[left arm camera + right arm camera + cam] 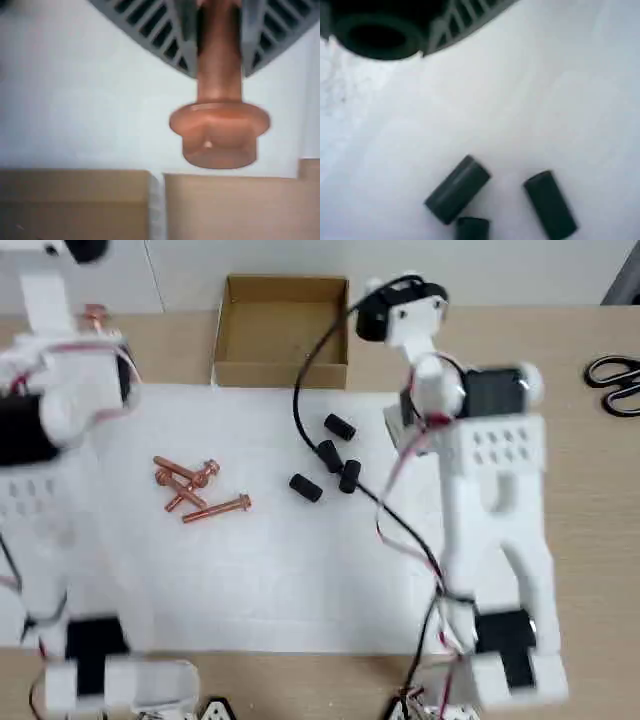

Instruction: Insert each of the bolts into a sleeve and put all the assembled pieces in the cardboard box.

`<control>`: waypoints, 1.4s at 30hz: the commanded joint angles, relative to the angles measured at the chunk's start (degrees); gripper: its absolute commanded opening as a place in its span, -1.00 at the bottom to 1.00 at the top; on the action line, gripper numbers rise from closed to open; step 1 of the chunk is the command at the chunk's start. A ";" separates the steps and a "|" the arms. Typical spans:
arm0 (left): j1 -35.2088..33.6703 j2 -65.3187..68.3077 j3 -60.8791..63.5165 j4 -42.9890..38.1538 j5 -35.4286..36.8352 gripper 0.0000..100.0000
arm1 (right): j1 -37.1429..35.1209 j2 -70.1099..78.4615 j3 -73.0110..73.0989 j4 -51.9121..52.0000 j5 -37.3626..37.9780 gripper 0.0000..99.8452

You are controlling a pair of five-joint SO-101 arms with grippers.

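Note:
My left gripper (220, 55) is shut on a copper bolt (220, 132), whose flanged head sticks out past the grey fingers (150, 30). From above, that bolt (95, 315) is held high at the far left, beside the cardboard box (285, 365). My right gripper (395, 22) is shut on a black sleeve (375, 49), its open bore facing the camera. It hangs over the white mat (300, 570) just right of several loose sleeves (328, 453). Three of these sleeves (457, 189) lie below the right gripper (402, 432). Several loose bolts (190, 485) lie in a heap at the mat's left.
The open box stands at the mat's far edge, between the two arms. Black scissors (615, 380) lie on the wooden table at the far right. A black cable (310, 370) loops from the right arm over the box's corner and across the sleeves.

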 commanded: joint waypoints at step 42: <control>32.00 -16.62 49.10 -45.36 18.37 -0.99 | -11.03 -78.64 102.86 -71.69 -19.69 -0.99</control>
